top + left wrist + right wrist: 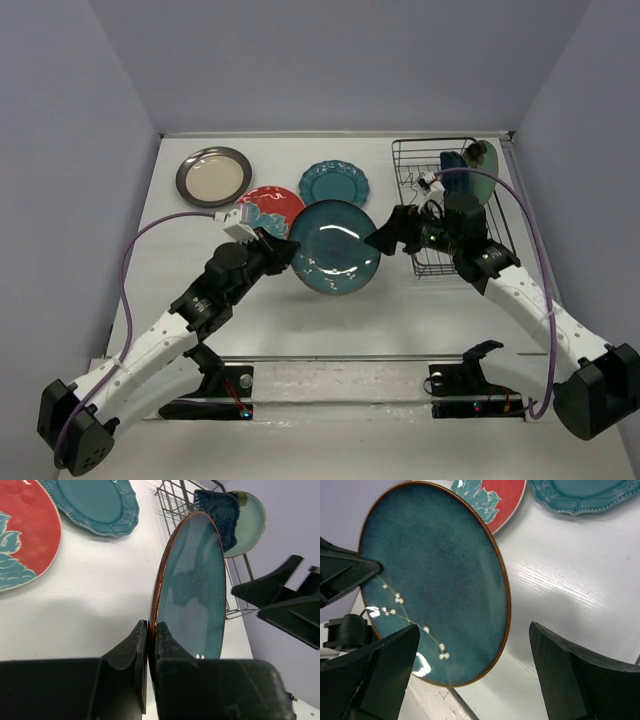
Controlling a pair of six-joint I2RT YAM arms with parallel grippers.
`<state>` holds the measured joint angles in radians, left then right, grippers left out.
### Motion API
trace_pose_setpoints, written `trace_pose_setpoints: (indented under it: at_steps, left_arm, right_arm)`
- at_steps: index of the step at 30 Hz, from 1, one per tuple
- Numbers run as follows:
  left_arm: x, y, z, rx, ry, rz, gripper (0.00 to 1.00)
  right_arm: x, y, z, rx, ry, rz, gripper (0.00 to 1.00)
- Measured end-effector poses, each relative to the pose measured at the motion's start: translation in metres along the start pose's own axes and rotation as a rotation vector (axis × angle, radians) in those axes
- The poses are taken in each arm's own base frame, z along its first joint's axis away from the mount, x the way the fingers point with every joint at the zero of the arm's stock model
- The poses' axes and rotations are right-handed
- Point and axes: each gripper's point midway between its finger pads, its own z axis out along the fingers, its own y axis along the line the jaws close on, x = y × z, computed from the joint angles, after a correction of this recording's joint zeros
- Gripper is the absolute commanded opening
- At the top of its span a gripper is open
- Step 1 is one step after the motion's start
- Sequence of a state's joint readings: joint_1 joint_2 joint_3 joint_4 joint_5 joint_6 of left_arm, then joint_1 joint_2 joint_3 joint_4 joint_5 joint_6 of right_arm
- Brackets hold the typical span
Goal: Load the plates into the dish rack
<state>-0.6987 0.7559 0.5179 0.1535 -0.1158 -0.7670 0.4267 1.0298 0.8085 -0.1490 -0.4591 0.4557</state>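
Observation:
My left gripper (283,251) is shut on the left rim of the glossy dark teal plate (336,247), holding it tilted above the table. In the left wrist view the jaws pinch its brown rim (150,630), and the plate (192,585) stands on edge. My right gripper (385,236) is open at the plate's right edge. In the right wrist view its fingers (385,665) stand wide, with the plate's rim (430,580) between them in the picture. The dish rack (412,190) holds a dark blue plate (455,163) and a pale mint plate (482,157).
On the table lie a cream plate with a dark rim (213,175), a red floral plate (268,208) and a scalloped teal plate (333,182). The red plate sits just behind my left gripper. Grey walls enclose the table on three sides.

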Motion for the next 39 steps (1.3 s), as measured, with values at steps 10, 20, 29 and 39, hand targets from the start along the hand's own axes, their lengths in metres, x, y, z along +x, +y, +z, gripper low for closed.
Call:
trace_pose_setpoints:
  at_steps: [10,20,29,39]
  left_arm:
    - [-0.002,-0.034,-0.007,0.155,0.023,-0.022,0.06]
    - [-0.018,-0.051,-0.016,0.21,0.0,-0.034,0.85]
    - [-0.093,-0.098,-0.047,0.216,-0.151,0.116,0.99]
    - [-0.128,-0.063,-0.086,0.027,-0.277,0.344,0.99]
  right_arm:
    - [0.017,0.008,0.011,-0.115,0.036,0.036,0.56]
    - [0.01,0.04,0.003,-0.295,-0.001,0.098,0.07]
    - [-0.025,0.019,-0.006,-0.103,-0.091,0.049,0.07]
    - [-0.152,-0.062,-0.054,0.541,-0.36,-0.179,0.07]
